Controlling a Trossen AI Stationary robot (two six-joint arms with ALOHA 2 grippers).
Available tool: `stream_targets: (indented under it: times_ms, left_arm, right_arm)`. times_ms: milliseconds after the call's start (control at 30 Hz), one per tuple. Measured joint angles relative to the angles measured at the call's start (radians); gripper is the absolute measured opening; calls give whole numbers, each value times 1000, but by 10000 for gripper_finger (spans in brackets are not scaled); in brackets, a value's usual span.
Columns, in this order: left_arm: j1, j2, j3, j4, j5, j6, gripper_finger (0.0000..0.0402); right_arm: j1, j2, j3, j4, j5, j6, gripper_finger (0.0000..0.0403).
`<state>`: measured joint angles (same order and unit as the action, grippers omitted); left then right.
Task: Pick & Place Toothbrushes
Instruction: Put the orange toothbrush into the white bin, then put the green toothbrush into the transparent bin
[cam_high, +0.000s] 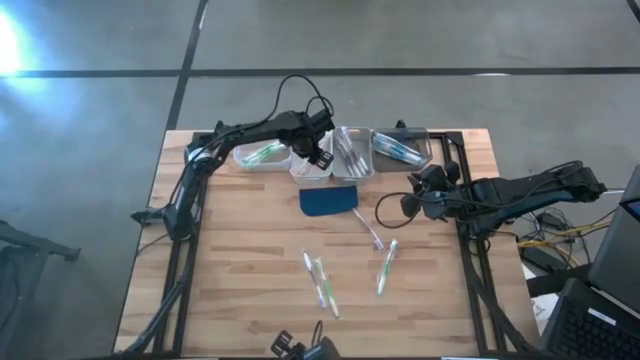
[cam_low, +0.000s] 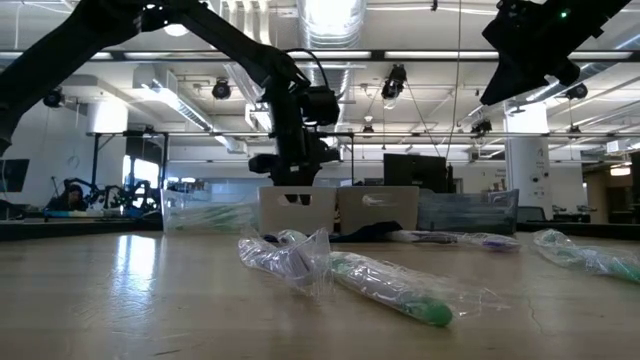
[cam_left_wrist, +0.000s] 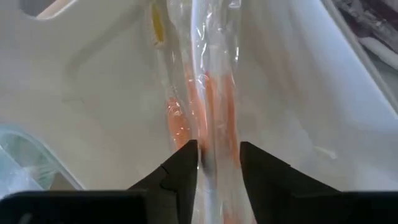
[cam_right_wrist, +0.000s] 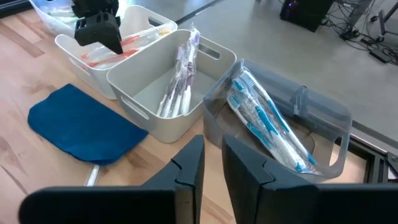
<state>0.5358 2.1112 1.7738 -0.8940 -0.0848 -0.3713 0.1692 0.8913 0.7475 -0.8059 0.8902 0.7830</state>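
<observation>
My left gripper (cam_high: 318, 152) hangs over a white bin (cam_high: 309, 170) at the table's far edge, opening around a clear-wrapped orange toothbrush (cam_left_wrist: 214, 93). Another orange toothbrush (cam_left_wrist: 176, 121) lies on the bin floor beside it. My right gripper (cam_right_wrist: 213, 158) waits near the table's right edge, open by a narrow gap and holding nothing. Several wrapped toothbrushes lie flat on the bare table: one (cam_high: 369, 230) by the blue pad (cam_high: 328, 200), one (cam_high: 387, 266) right of centre and two (cam_high: 320, 278) near the middle. My left gripper is letting go of the wrapped orange toothbrush, its two fingers (cam_left_wrist: 186, 165) apart beside the orange part of the handle (cam_left_wrist: 217, 149). The fingers come from above, pointing down into the white bin. The toothbrush runs on past the fingertips toward the bin floor.
Four bins stand in a row at the far edge: a clear one with green toothbrushes (cam_high: 262, 154), the white one, a pale one with greyish toothbrushes (cam_right_wrist: 174, 93) and a clear one with blue toothbrushes (cam_right_wrist: 267, 121). Bare wood lies toward the near edge.
</observation>
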Motion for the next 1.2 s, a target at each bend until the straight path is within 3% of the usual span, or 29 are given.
stream_targets:
  times_ms: [367,933,1200]
  left_arm:
    - [0,-1,75,-86,21,29,173]
    - [-7,-2,294,-379,56,10,174]
    - [-64,-2,425,-509,58,13,173]
  right_arm:
    - [0,0,0,0,0,-1,41]
    - [0,-1,0,2,30,-24,83]
    - [0,-1,0,2,30,-24,102]
